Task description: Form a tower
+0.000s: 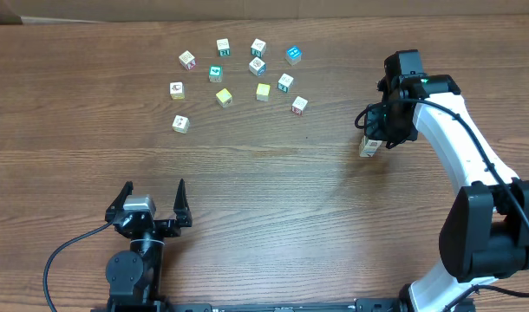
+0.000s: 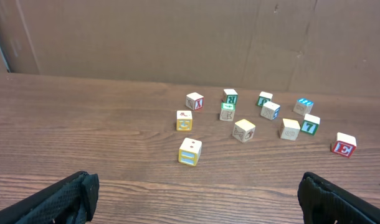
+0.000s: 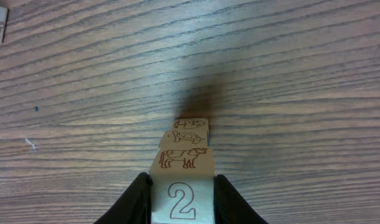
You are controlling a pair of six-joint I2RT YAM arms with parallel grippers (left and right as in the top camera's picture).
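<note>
R pincer point(image 3: 181, 180) is clamped on the pale wooden cube marked 2 point(image 3: 180, 202), a finger each side, prob to line it up square atop the narrow tower of pale wooden picture cubes point(image 3: 185, 146). Tower stands on the brown wood-grain worktop point(image 1: 273, 217) at R, well apart from the loose small coloured-face cubes point(image 1: 257, 67). L pincer point(image 1: 154, 186) gapes wide, empty, parked clear of the work

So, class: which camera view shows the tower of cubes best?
The right wrist view: the tower sits close up, its cow drawing and a 2 readable, with the right hand closed on it. Overhead shows only a pale bit of it beneath that hand. The left wrist view misses it, showing just the loose cubes.
</note>
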